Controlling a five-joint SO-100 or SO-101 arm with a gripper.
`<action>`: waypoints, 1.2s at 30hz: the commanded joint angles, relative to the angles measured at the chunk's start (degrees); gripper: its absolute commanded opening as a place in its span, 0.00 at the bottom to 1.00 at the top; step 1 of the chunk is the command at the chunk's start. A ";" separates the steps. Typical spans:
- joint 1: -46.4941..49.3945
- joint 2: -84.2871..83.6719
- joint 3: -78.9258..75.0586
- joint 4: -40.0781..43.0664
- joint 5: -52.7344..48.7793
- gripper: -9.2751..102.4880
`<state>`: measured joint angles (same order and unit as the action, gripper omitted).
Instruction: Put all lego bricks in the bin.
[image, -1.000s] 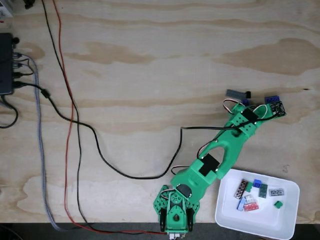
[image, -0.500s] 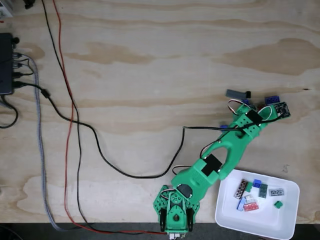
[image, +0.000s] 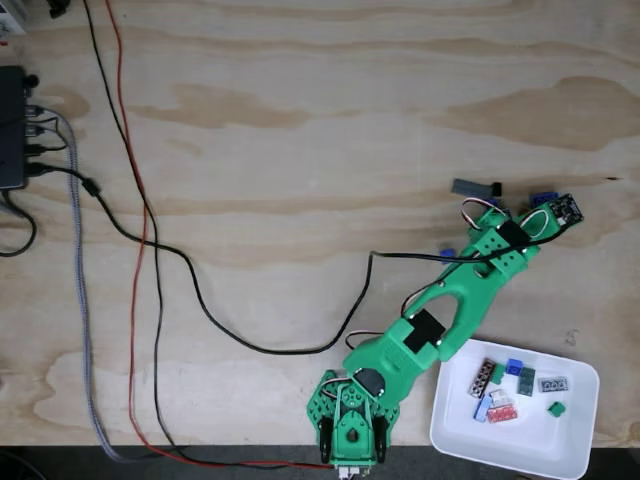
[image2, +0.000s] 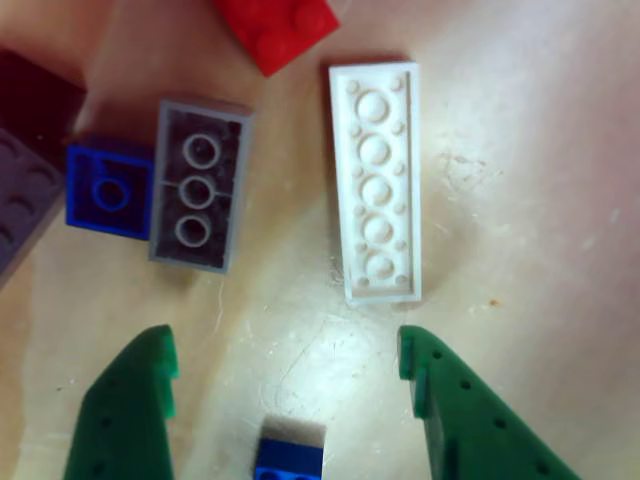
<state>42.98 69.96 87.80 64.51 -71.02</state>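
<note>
A bright green plastic arm (image: 440, 320) carries black motor blocks at its joints, with thin looping wires near the wrist. Its claw (image2: 288, 368) has two dark green fingers (image2: 130, 420), one dotted with small holes.

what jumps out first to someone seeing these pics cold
In the fixed view, the green arm stretches diagonally across the plywood table, beside the white bin at lower right that already holds several small bricks. In the other view, the open gripper hangs over loose pieces lying underside up: a long white plate and a grey brick touching a small blue brick.
</note>
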 joint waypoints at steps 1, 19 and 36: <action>3.43 -0.62 -5.01 -2.55 -10.20 0.32; 9.93 8.88 3.16 -6.86 -10.37 0.08; 42.98 53.53 13.10 8.79 -25.58 0.08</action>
<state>71.46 120.85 102.39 76.99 -84.73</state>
